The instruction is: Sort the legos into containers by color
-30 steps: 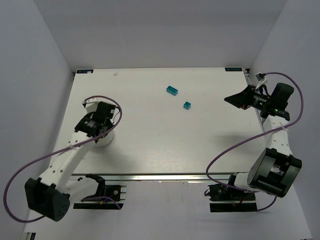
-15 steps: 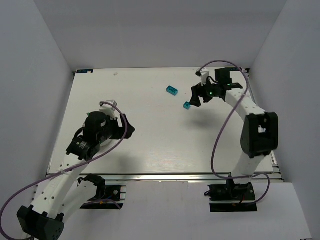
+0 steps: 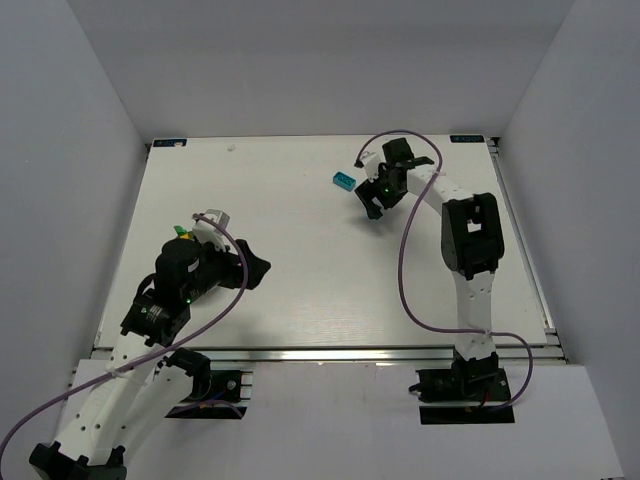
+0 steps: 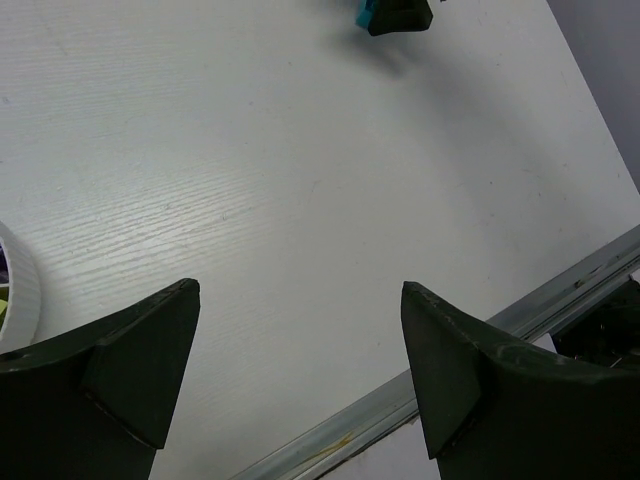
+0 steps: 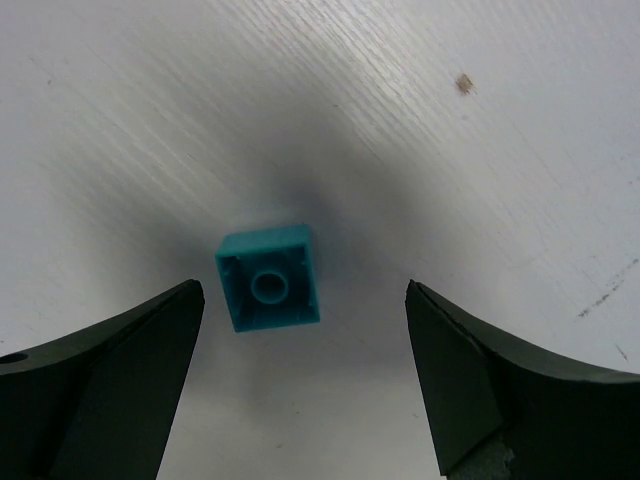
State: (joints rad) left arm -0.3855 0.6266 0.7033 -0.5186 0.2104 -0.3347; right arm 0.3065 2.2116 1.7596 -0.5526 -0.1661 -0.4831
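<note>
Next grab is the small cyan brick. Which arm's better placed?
Right. The right arm has its jaws open on either side of the small cyan brick, ready to close. The left arm sits by the bowl, jaws open over the table, far from it.

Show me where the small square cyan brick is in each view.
Top external: not visible; the right gripper hangs over its place, right of the longer cyan brick.
Left wrist: the small cyan brick peeks out at the top edge, left of that gripper.
Right wrist: the brick lies in the centre, between the open jaws.
Shared landmark: the right gripper.
</note>
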